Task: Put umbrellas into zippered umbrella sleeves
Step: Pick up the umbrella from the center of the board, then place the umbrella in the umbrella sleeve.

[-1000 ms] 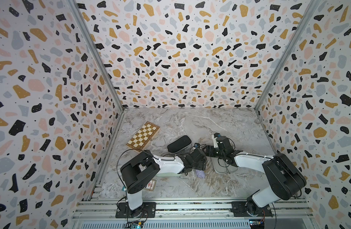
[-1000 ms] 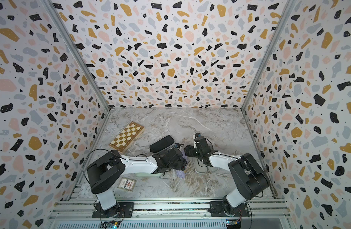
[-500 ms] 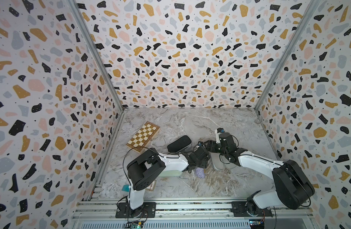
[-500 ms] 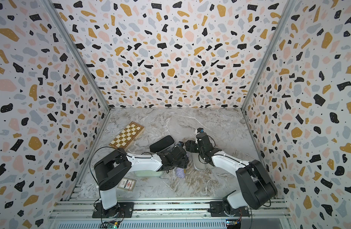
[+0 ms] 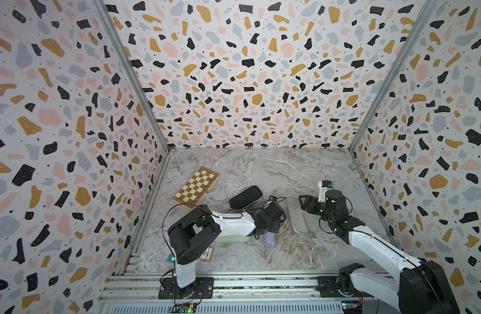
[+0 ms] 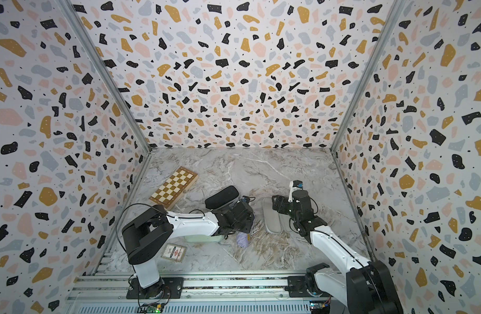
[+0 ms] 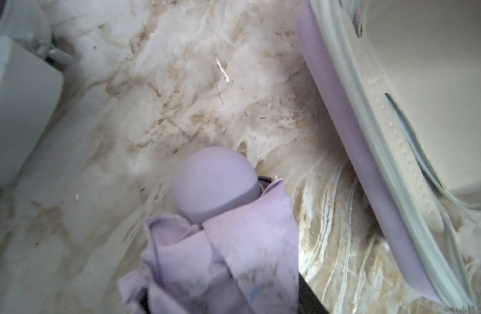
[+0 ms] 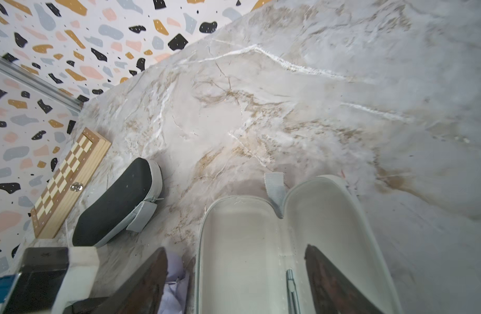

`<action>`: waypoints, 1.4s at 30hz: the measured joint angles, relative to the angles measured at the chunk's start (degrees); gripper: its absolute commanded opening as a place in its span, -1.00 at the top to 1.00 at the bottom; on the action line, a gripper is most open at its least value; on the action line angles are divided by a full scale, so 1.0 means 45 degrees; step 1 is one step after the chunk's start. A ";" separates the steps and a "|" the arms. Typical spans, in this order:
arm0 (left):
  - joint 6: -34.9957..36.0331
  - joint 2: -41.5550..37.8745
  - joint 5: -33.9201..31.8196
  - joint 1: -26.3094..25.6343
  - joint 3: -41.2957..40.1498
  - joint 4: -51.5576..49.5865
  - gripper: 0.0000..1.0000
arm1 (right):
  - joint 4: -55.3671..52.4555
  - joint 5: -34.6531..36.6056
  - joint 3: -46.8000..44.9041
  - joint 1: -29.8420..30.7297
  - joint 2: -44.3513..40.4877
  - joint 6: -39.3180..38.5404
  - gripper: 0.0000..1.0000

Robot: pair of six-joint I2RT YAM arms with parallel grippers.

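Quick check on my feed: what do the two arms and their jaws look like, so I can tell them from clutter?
Both the left arm and right arm have white link shells, boxy black joint housings and thin black cables looping alongside. The right gripper has dark, tapered jaws with scuffed brownish faces; a white bracket with a blue tip sits on its wrist.

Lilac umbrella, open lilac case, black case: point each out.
lilac umbrella (image 7: 215,185): left wrist view, rounded handle knob.
open lilac case (image 8: 239,244): right wrist view, grey lining of one half.
black case (image 8: 115,201): right wrist view, black outer shell.
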 measured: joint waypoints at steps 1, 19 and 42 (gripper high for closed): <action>0.0000 -0.0204 -0.0063 -0.0029 -0.0034 -0.0151 0.06 | 0.0000 -0.0068 -0.0107 -0.0073 -0.0209 0.0000 -0.65; -0.0044 0.0724 -0.0384 -0.1190 0.4187 -0.0962 0.03 | -0.0189 -0.1112 -0.1083 -0.3400 -0.1219 -0.0248 -0.77; -0.0962 0.4556 0.0267 0.0000 0.6693 -0.1015 0.03 | 0.0301 -0.1953 -0.1258 -0.3492 -0.0772 -0.0248 -0.77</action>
